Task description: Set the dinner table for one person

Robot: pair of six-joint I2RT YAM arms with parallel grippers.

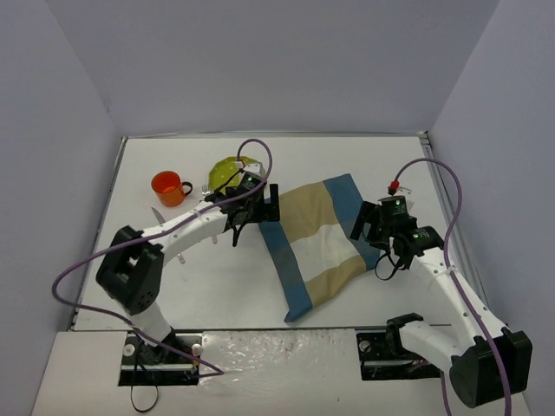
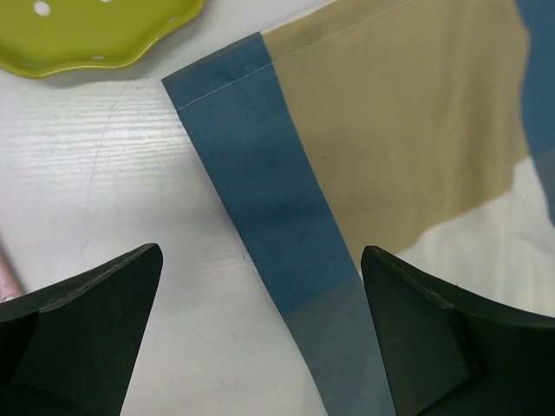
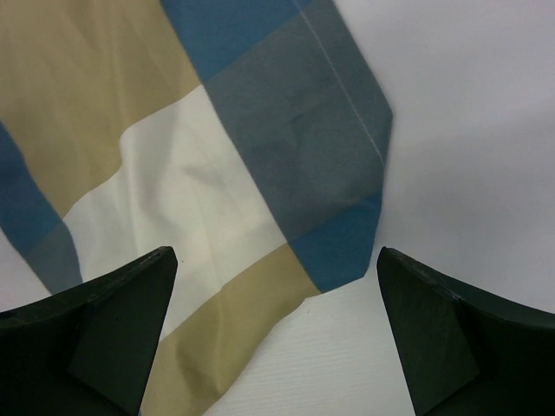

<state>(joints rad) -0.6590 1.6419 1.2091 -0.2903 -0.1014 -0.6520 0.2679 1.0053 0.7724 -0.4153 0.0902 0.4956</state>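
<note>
Dinner table (image 1: 217, 290) is spreading white and flat beneath and on every side of a blue-and-tan checked placemat (image 1: 316, 247), which is lying skewed and slightly rumpled. Left gripper (image 1: 267, 204) is hovering over the placemat's far left corner, jaws spread wide and gripping nothing. Right gripper (image 1: 368, 227) is hanging over the placemat's right edge, jaws likewise parted and empty. A green plate (image 1: 227, 172) and an orange cup (image 1: 169, 187) are sitting left of the placemat.

Lab enclosure: lavender walls (image 1: 260, 61), white tabletop (image 1: 347, 156).
</note>
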